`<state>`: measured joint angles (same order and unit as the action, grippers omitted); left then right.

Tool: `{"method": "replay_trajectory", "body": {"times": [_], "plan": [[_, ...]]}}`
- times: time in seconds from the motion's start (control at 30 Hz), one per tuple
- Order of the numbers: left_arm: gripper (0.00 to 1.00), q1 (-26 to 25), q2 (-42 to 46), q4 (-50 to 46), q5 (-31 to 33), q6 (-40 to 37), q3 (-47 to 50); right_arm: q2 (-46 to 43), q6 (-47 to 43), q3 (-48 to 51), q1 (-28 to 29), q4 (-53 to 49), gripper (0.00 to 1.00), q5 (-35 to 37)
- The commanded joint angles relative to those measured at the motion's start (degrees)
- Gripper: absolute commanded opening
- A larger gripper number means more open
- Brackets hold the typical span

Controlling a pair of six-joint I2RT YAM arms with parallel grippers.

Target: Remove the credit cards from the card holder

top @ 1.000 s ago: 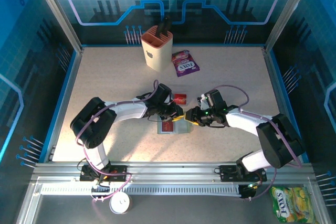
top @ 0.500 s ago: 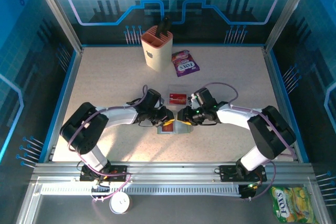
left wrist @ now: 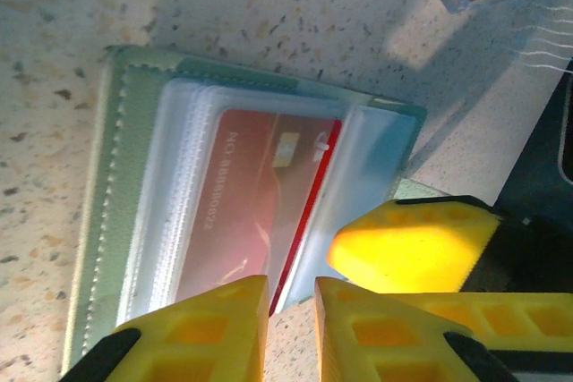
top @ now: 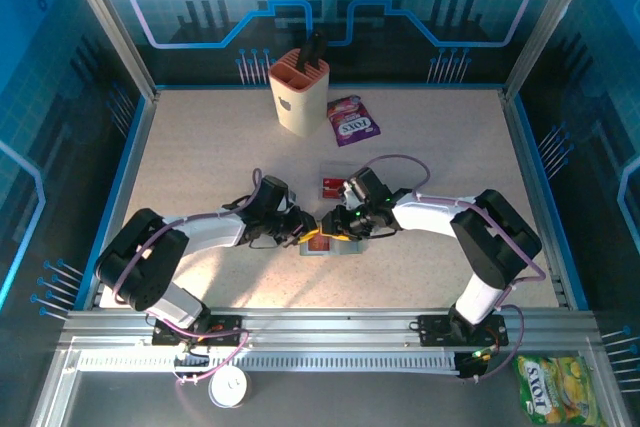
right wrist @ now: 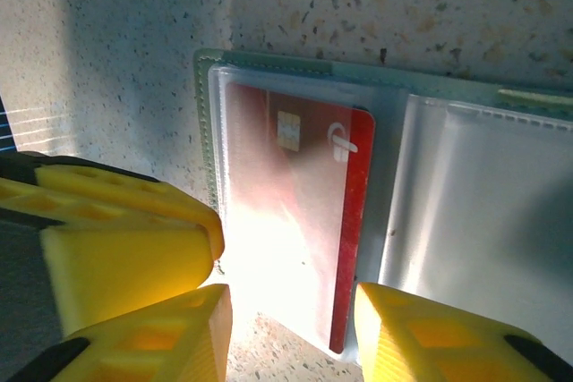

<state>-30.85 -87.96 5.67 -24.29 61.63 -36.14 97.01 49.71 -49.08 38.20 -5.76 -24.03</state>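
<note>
Holder [top: 345, 246] lies open and flat mid-tabletop, directly under where my two hands meet. Left hand [top: 303, 231] comes in from the left and right hand [top: 335, 225] from the right, fingertips close together over it.

Red card [right wrist: 300, 212] sits in the clear sleeve of one page; the other page's sleeve looks empty. In the right wrist view its long axis runs straight away from my right hand. Its near short end seems to lie still inside the sleeve mouth and the holder's edge, toward me. That end lies between my right fingers [right wrist: 430, 342] (so I judge the pull should go back along the long axis, not sideways).

Right hand: about half open, one finger on each side of the card's near end. Nothing pinched that I can see; the tips show in the frame, but contact is unsure.

Left hand [left wrist: 291, 315]: almost closed, a narrow slit between the fingers, poised over the holder's near edge by the card's red border. Whether the tips press the sleeve or grip anything, I cannot tell.

Judgement: right hand is better placed for the card; left probably pins the holder.

Loose card [top: 337, 185] lies on the tabletop just beyond the hands (already out).
</note>
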Motion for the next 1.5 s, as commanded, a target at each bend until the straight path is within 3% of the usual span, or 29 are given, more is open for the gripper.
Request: {"method": "replay_trajectory", "body": {"times": [0.0, 0.63, 1.47], "plan": [[0.21, 0.4, -0.8, 1.9, -0.7, 0.5, 0.3, 0.9, -0.5, -1.0, 0.5, -2.0, 0.42, 0.5], [0.07, 1.0, -1.2, -3.7, 1.4, -2.3, 0.9, 3.7, 0.5, -4.6, 1.1, -1.0, 0.34, -0.3], [0.05, 3.0, -4.5, -3.2, 0.1, -2.4, 2.4, 3.9, -0.6, -5.2, 1.4, -4.6, 0.34, 2.8]]}}
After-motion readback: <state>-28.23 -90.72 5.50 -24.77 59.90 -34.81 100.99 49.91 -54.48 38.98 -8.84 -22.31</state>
